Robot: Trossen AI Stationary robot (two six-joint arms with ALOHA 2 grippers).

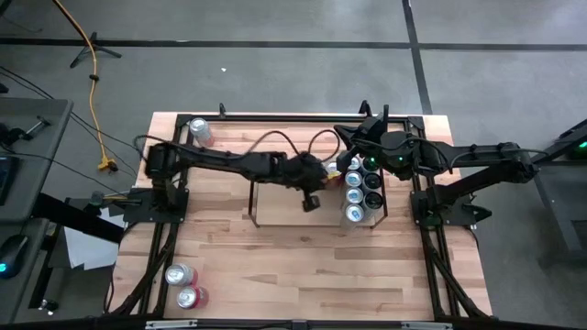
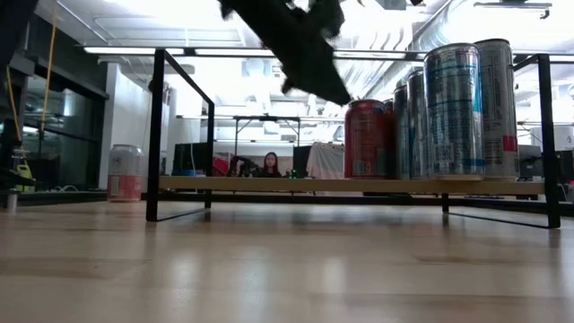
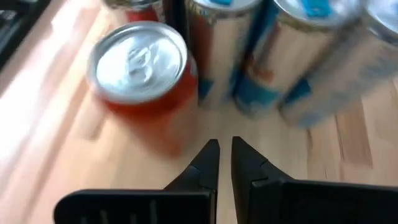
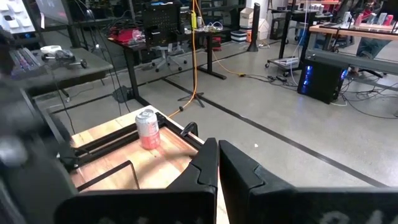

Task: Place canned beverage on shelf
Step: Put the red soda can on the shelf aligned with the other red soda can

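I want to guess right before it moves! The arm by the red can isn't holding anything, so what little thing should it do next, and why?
Probably lift the left end effector away: its fingers are shut and empty, and the round red metal can already stands on the low black wire shelf beside the tall silver-blue cans. More cans wait near the wooden table's corner.

Wooden plank table (image 1: 303, 266): carries a black wire shelf (image 1: 275, 225) at centre; one pink can (image 1: 199, 129) standing near the far-left corner; two red cans (image 1: 184, 285) at the near-left. Shelf: several tall silver-blue cans (image 1: 356, 194) and one red can (image 2: 365, 139) grouped at its right end.
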